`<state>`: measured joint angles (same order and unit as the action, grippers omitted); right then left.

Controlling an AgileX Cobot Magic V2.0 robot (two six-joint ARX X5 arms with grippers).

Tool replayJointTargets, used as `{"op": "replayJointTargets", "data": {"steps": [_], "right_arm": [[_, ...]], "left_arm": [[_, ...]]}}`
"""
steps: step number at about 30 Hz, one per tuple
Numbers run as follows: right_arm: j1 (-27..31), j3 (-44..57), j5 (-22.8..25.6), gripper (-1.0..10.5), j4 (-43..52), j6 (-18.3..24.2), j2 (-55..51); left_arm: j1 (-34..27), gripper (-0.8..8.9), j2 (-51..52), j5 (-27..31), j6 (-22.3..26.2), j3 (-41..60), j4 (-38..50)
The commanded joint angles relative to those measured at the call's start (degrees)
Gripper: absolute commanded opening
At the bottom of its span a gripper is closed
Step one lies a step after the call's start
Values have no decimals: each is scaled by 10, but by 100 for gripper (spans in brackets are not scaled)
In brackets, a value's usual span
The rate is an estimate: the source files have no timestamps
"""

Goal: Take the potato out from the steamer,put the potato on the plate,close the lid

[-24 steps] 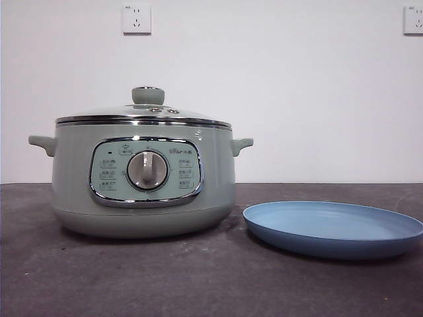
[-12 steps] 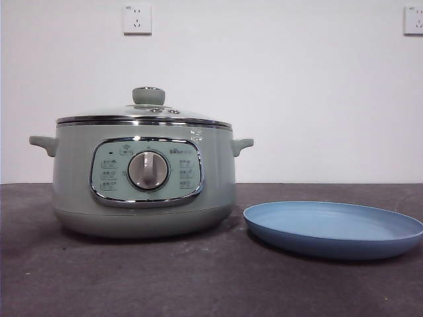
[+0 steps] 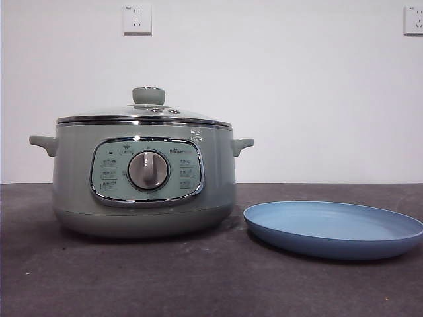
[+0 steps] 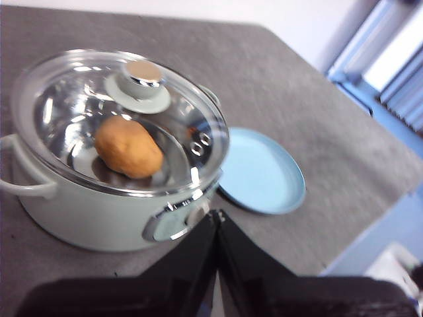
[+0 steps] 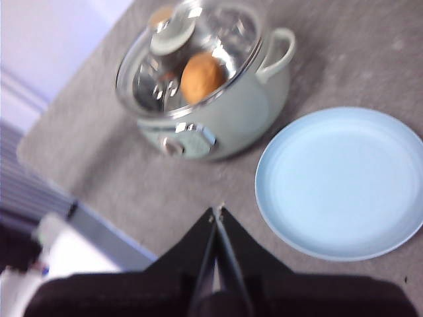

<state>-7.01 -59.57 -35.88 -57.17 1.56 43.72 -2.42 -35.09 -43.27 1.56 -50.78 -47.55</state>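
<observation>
Both hands closed, potato lying flat inside lidded steamer

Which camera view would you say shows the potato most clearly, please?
The left wrist view: the potato shows large and whole through the glass lid inside the steamer. The right wrist view shows it smaller and partly hidden by the rim. The front view does not show it.
</observation>
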Motion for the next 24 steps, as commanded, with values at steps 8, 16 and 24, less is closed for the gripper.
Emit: {"op": "replayJointTargets", "data": {"steps": [8, 16, 24], "right_arm": [[-52, -40, -2, 7, -61, 71, 30], [-52, -40, -2, 674, -61, 68, 30], [-52, -40, -2, 661, -61, 69, 31]], "left_arm": [[23, 0, -20, -2, 78, -53, -78], [24, 709, -20, -3, 75, -53, -79], [24, 708, -20, -3, 75, -55, -64]]}}
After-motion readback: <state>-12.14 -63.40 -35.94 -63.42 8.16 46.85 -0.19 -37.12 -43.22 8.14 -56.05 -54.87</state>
